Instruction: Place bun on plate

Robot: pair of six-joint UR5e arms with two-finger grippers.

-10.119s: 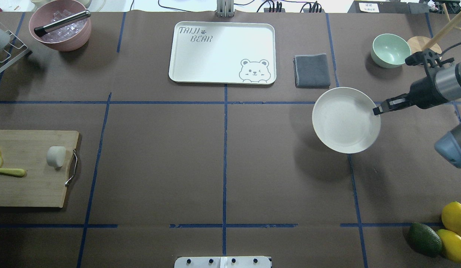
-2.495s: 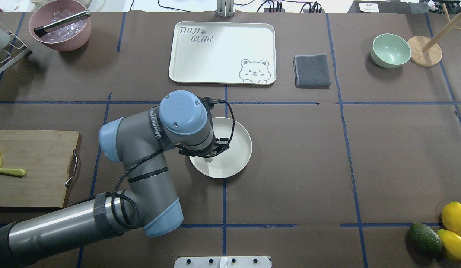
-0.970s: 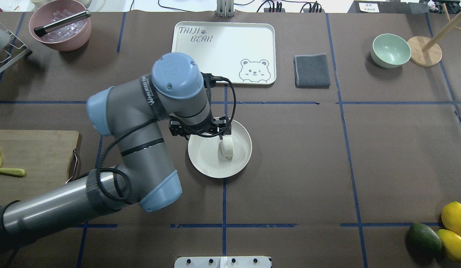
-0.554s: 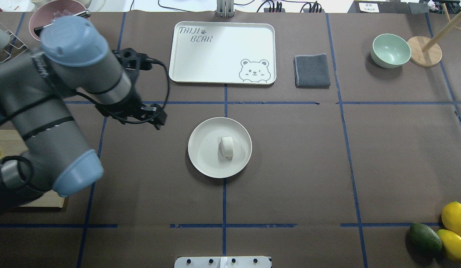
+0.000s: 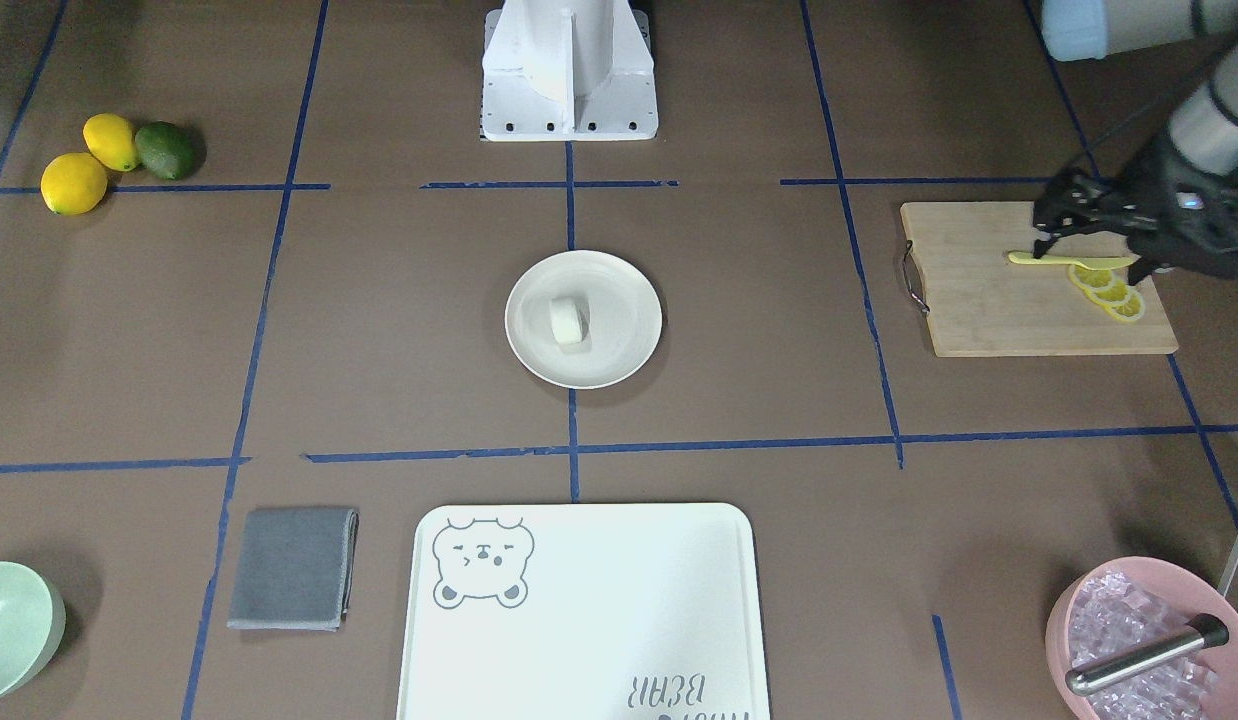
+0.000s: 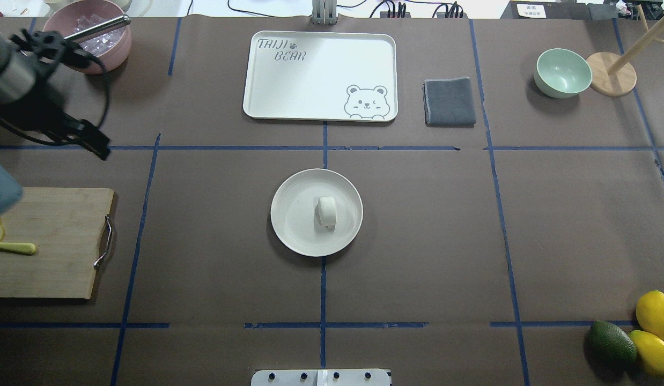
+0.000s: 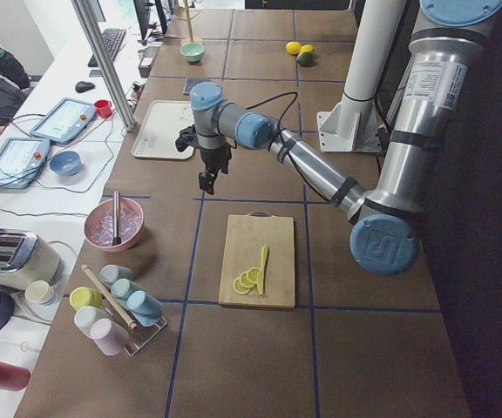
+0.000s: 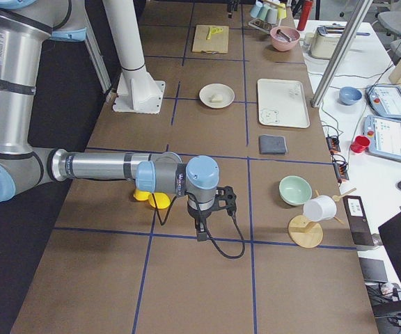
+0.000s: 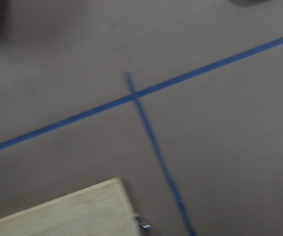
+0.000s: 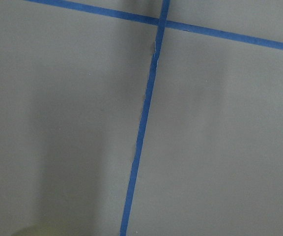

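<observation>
Currently I see the bun (image 6: 326, 211) lying on its side near the middle of the plate (image 6: 292, 230), touched by neither gripper. That plate sits mid-table on a blue tape line, nearer the robot than the bear-print tray (image 6: 318, 75). My left gripper (image 6: 100, 150) hangs well apart, between the pink bowl (image 6: 115, 56) and the cutting board (image 6: 53, 241); it is fully open. My right gripper (image 8: 202, 233) shows only from the side, near the lemons (image 8: 152, 198), and is fully open too.
</observation>
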